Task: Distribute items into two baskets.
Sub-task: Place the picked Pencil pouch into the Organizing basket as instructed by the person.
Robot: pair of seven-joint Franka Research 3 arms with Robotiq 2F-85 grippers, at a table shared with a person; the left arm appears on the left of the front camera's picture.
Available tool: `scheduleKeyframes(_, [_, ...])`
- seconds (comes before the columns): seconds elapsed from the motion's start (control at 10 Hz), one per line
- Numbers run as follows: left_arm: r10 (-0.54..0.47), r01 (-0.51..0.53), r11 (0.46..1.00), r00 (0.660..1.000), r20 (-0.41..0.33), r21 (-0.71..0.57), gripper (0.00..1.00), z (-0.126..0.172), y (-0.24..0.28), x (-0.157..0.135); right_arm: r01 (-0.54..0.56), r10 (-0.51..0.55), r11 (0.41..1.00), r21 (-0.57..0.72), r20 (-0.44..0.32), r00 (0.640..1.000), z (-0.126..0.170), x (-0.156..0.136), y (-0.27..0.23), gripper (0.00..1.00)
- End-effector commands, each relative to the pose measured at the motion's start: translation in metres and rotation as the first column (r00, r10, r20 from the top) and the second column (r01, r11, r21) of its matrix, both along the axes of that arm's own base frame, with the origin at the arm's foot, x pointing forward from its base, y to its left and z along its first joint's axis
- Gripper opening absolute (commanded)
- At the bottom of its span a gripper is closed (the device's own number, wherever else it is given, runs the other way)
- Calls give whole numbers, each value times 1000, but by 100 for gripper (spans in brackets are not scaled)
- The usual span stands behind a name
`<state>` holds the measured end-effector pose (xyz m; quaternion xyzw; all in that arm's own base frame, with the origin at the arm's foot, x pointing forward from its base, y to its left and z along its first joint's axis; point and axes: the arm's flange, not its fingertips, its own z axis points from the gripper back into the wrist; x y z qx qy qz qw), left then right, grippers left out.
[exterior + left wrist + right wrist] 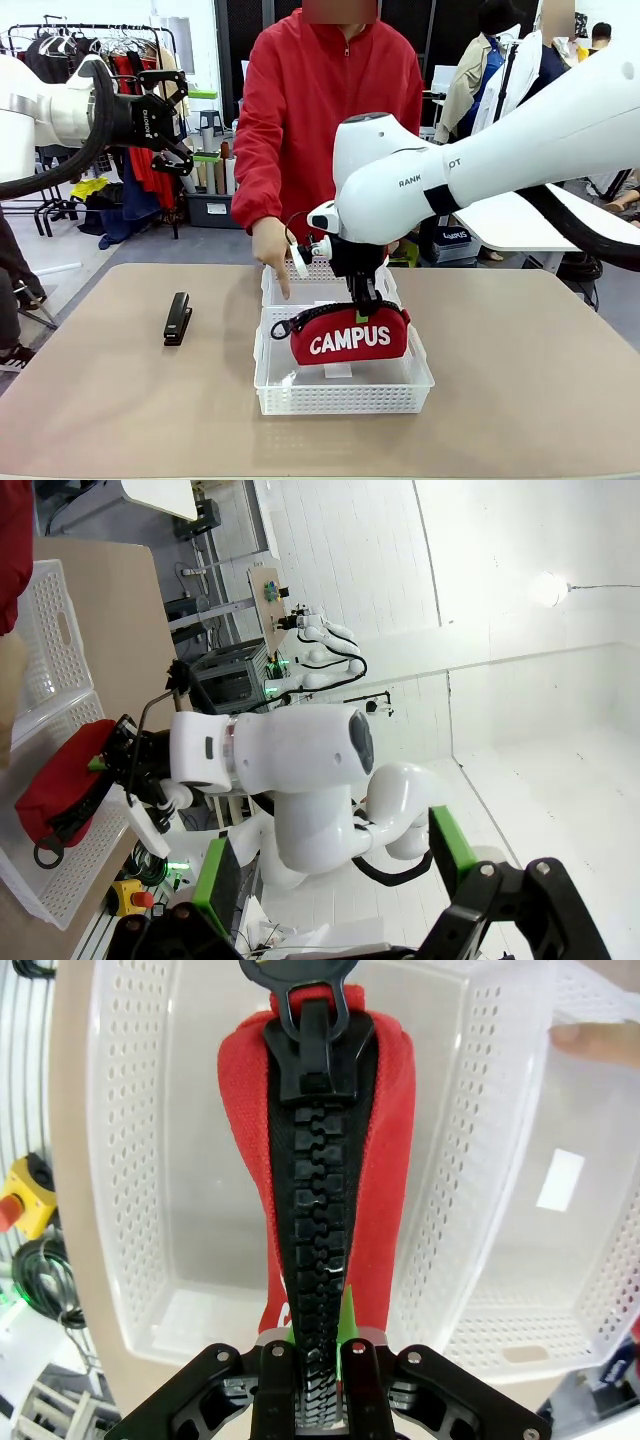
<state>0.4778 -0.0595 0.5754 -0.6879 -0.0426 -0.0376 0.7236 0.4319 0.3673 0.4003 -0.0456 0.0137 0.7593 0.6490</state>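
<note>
Soft red pouch (350, 338), white CAMPUS lettering, chunky black zip (315, 1210)

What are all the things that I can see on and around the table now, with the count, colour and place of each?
near basket: one, white, mid-table, nearest the robot
far basket: one, white, directly behind the near basket
pouch: one, red with white "CAMPUS" lettering and black zip, hanging over the near basket
stapler: one, black, lying on the table left of the near basket
table: one, beige, under everything
person's hand: one, finger pointing down at the far basket
left gripper: one, black with green pads, raised at the left, open, holding nothing
right gripper: one, black, shut on the pouch's zip edge
</note>
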Motion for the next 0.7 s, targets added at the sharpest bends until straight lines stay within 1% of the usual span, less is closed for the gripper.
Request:
scheduleKeyframes(0.0, [1,-1,1000,1000,3,-2,100,2,0,-1,8,-8,1000,-15,25,1000,-11,-8,0,0])
scheduleKeyframes(0.2, [1,-1,1000,1000,3,-2,100,2,0,-1,40,-40,999,3,7,999,-24,-15,5,0])
scheduleKeyframes(0.6, [1,-1,1000,1000,3,-2,100,2,0,-1,69,-69,997,17,5,998,-31,-18,11,0])
